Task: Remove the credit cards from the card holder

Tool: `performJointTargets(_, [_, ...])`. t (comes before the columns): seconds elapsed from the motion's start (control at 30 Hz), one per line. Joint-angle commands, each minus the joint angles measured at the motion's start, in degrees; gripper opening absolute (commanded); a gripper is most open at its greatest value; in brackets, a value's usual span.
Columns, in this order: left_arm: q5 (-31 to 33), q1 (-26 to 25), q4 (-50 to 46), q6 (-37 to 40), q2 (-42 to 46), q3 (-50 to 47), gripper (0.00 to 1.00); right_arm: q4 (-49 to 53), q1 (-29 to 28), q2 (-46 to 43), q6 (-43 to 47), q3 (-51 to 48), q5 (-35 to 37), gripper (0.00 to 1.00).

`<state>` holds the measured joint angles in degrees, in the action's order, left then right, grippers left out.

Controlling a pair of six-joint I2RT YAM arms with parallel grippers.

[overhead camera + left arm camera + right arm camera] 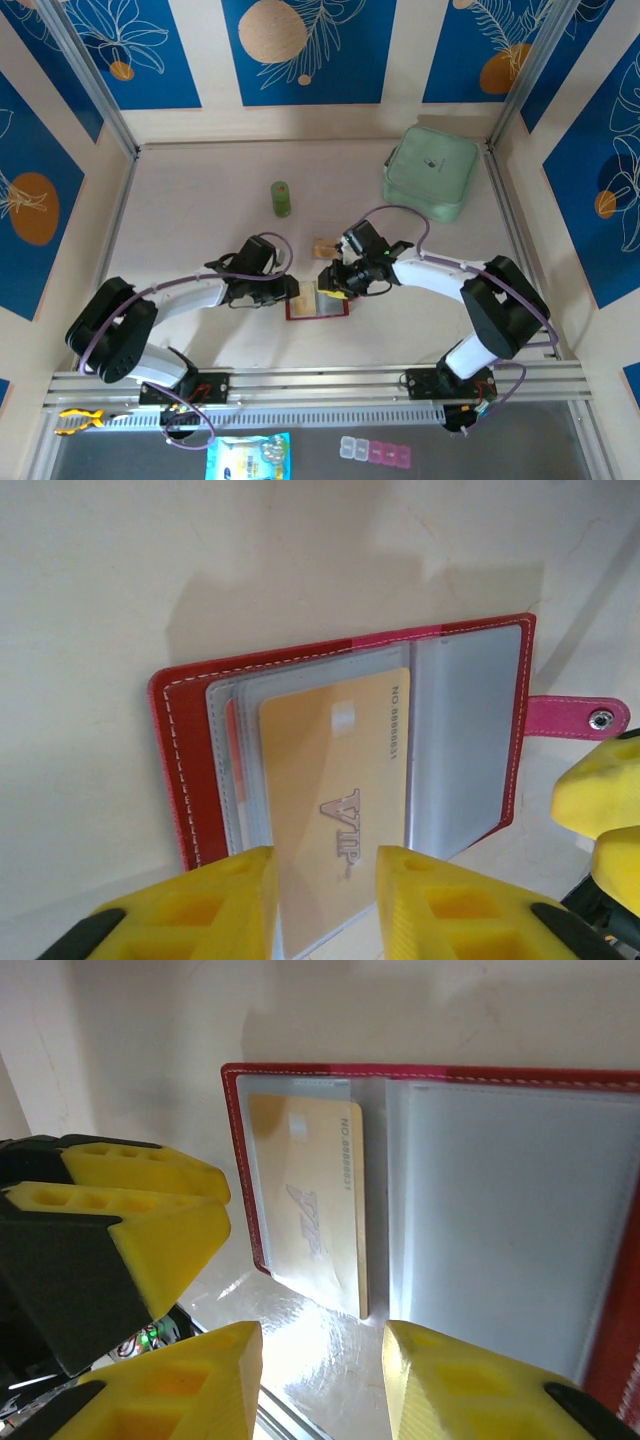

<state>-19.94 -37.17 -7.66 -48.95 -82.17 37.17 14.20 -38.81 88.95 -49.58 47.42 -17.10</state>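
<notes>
The red card holder (322, 309) lies open on the table between my two grippers. In the left wrist view its red cover (180, 770) and grey clear pockets show, and an orange-yellow credit card (335, 780) marked VIP sticks partway out toward me. My left gripper (327, 905) stands open, its fingers straddling the card's near end without clear contact. My right gripper (322, 1380) is open at the holder's other side, with bare table between its fingers and one fingertip (440, 1370) over a clear pocket. The same card (310, 1210) and the holder's rim (500, 1076) show there.
A small tan card-like piece (324, 246) lies just beyond the holder. A green bottle (281, 198) stands further back, and a mint-green pouch (430, 172) sits at the back right. The holder's pink tab (570, 718) points toward the right gripper's yellow fingers (600, 805).
</notes>
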Motion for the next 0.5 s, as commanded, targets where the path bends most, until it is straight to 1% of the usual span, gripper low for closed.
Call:
performJointTargets(0.0, [1.4,0.5,0.1,1.7,1.3,-1.5,0.29,0.9,-1.2,1.7,-0.3,2.6,0.0,0.37])
performJointTargets(0.13, [2.0,0.6,-0.6,2.6,0.7,-1.8,0.25,1.3,-2.1,3.5,-0.3,4.1,0.1,0.37])
performJointTargets(0.33, [1.4,0.6,0.2,2.7,-1.2,-1.7,0.22,1.5,-2.9,5.4,-0.4,5.7,-0.2,0.37])
performJointTargets(0.47, [2.5,0.6,-0.4,3.0,-1.3,-1.8,0.21,2.1,-3.2,6.4,-0.1,6.6,-0.3,0.37])
